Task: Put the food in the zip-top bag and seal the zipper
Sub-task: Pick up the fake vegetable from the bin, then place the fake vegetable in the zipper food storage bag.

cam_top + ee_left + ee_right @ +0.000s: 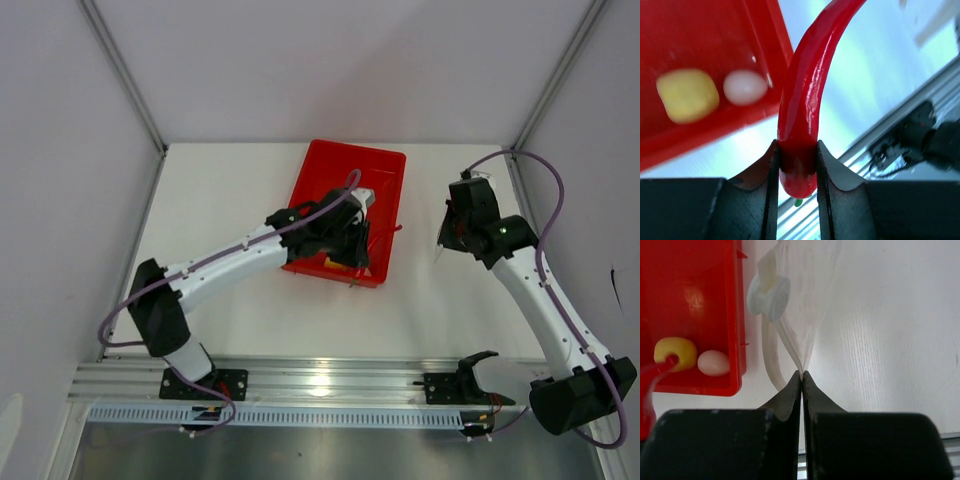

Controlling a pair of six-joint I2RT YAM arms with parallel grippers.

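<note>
— Fingers on the left arm (757, 200): what have they got?

— They are clamped on the slim red toy chili pepper (802, 100), squeezing it close to its stem end. A bit of green pokes out below the grip. The rest of the pepper curves up and away from them.

— Where is that in the scene?

— At the near end of the large red rectangular plastic tray (335, 170), towards its right corner. Seen from the left wrist, the pepper crosses the tray's edge and shows against the white surface (230, 190).

— And the right arm's fingers (787, 402)?

— Pressed together on a corner of the small transparent crinkly plastic bag (812, 295). The film fans out from their tips. The bag is held to the right of the tray, apart from it.

— Anything on the bag itself?

— A white roundish plastic piece (769, 294) sits on the edge that faces the tray. A pale strip (769, 362) bends from it towards the fingers. Whether the bag's mouth is open or sealed, I cannot tell.

— The other food?

— The yellow roundish toy fruit (675, 351) and the pale pinkish-white ball (713, 363) lie in the tray, just beside each other by its near wall. The ball is the one closer to the right corner. The top view shows only a patch of yellow there, beside the left arm's wrist. All three foods are outside the bag.
</note>
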